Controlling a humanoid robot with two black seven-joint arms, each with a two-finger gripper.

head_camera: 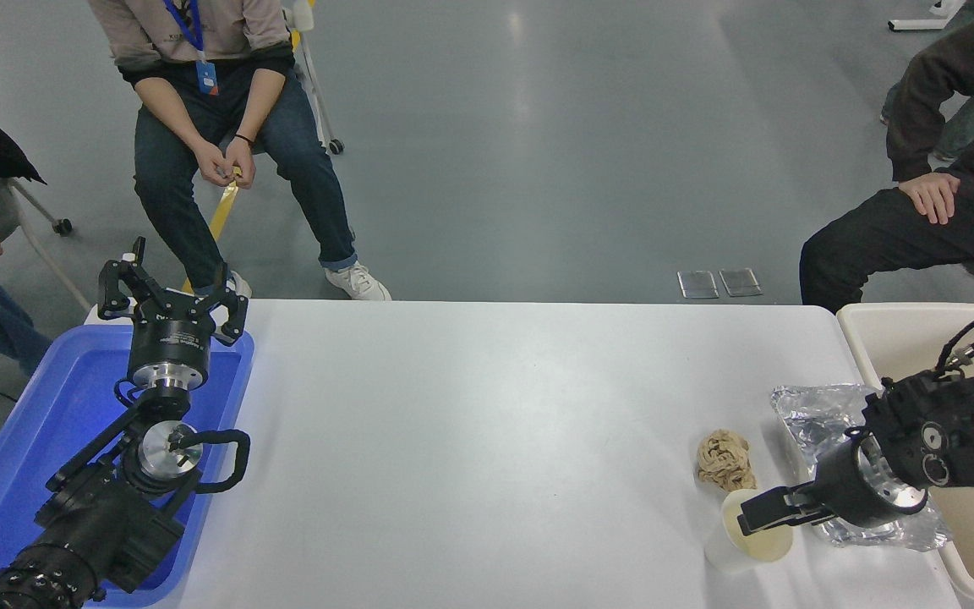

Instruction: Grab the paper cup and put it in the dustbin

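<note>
Right gripper point(759, 518) is reaching into the paper cup point(745, 536) mouth – finger spread unclear. Cup is standing on the white table point(470, 423) near its front right; dustbin point(893, 326) is sitting beyond the edge, grey floor point(538, 152) behind.

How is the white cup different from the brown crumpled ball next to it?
The paper cup is smooth and white; the paper ball is brown and wrinkly. The cup stands open-topped and hollow; the ball is scrunched shut. The right gripper is at the cup's rim, not the ball. Both sit on the white table.
</note>
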